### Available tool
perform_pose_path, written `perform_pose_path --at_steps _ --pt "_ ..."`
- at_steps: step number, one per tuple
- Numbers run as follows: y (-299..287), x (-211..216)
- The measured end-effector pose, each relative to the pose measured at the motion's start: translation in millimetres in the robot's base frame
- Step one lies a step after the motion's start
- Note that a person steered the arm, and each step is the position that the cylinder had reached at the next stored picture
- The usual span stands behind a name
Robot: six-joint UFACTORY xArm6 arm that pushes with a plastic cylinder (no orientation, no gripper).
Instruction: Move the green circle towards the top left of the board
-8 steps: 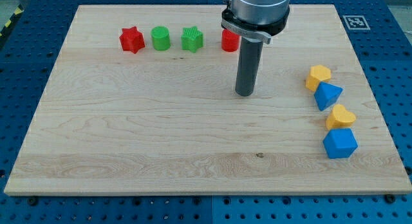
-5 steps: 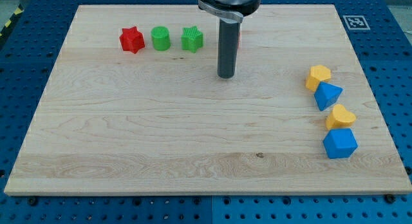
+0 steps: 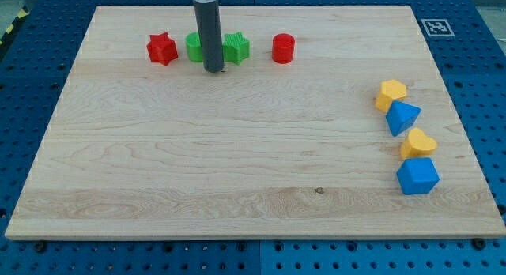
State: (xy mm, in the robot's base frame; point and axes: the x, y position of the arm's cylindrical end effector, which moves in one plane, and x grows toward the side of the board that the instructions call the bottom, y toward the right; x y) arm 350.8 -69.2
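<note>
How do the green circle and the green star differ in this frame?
The green circle is a round cylinder, while the green star has a pointed outline. The rod hides part of the circle's right side; the star shows almost whole. The circle lies at the view's left of my tip, the star at its right. Both are green and sit in the top row.

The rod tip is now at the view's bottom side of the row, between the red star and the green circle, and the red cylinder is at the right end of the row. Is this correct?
Not quite. In the camera view my tip is between the green circle and the green star, not between the red star and the green circle. The rest holds: it is at the row's bottom side, and the red cylinder ends the row on the right.
</note>
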Motion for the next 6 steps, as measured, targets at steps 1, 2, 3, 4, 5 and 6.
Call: perform_pose_path --at_steps 1,2,3,4,5,6 --pt "-7.1 -5.1" --pt "-15.9 -13.3" --pt "-18.3 -22.5" --pt "-18.3 -42.3" --pt "-18.3 -60.5" --pt "-19.7 -75.8"
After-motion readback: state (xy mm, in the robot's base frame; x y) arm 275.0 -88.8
